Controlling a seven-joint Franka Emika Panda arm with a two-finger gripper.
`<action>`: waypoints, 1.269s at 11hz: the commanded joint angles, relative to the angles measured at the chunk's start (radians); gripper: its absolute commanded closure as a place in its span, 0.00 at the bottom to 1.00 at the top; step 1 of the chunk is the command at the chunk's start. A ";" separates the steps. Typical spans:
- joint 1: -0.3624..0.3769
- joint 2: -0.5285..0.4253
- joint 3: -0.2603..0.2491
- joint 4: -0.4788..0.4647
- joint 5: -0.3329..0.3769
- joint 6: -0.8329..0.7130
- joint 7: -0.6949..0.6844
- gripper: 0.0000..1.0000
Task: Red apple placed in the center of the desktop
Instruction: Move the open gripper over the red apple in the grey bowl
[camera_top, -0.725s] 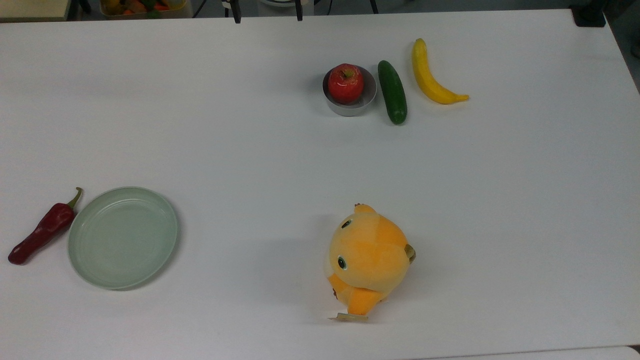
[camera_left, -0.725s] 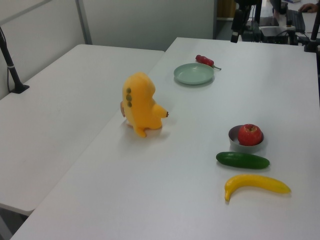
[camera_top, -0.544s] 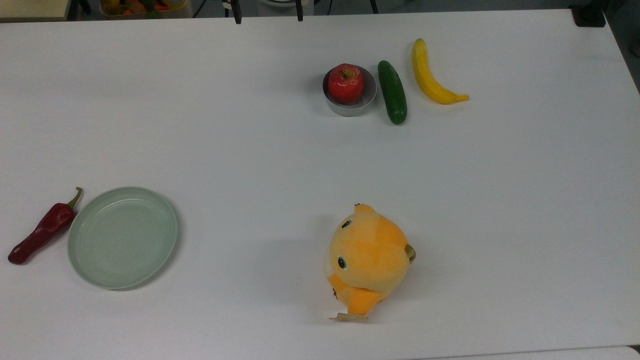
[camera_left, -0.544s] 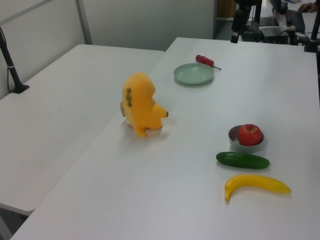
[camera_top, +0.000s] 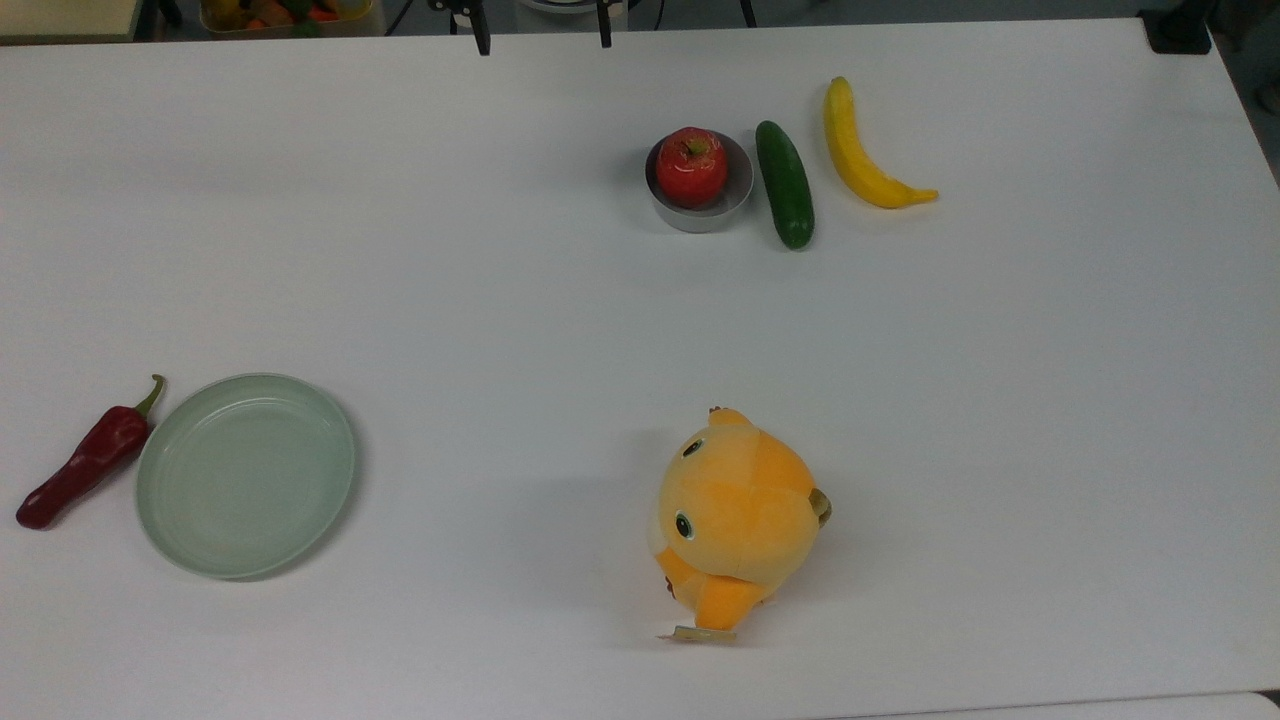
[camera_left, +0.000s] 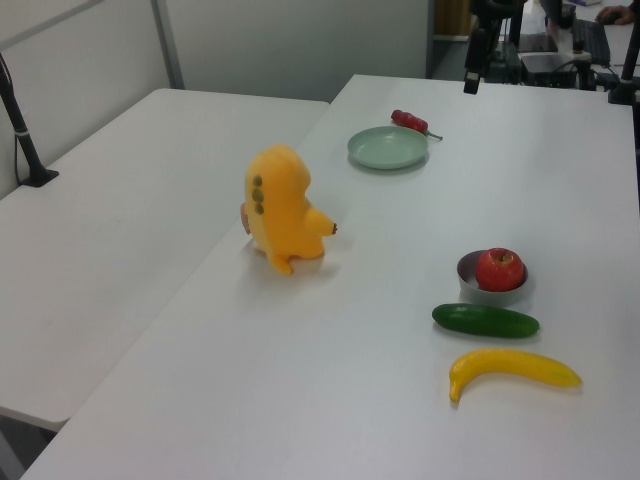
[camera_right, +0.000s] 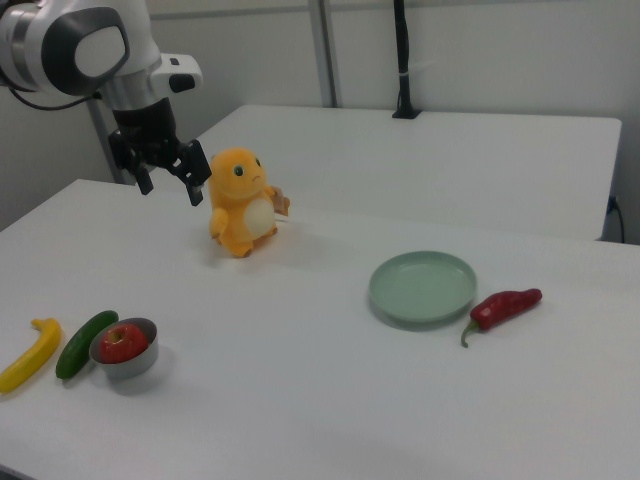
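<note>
White desktop (camera_right: 330, 400); above it, arm's tool (camera_right: 169, 177) high, pointing down, fingers spread, empty.

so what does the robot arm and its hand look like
In the right view the arm is glossy white with rounded casings and a grey circular joint cap. A black wrist section leads to the hand, which is black with two short dark fingers. A dark cable hangs beside the upper casing.
</note>
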 joint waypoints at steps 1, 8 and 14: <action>0.010 -0.010 0.030 -0.033 -0.021 -0.085 -0.186 0.00; 0.007 -0.010 0.200 -0.184 -0.038 -0.151 -0.331 0.00; 0.010 -0.007 0.259 -0.354 -0.038 -0.024 -0.334 0.00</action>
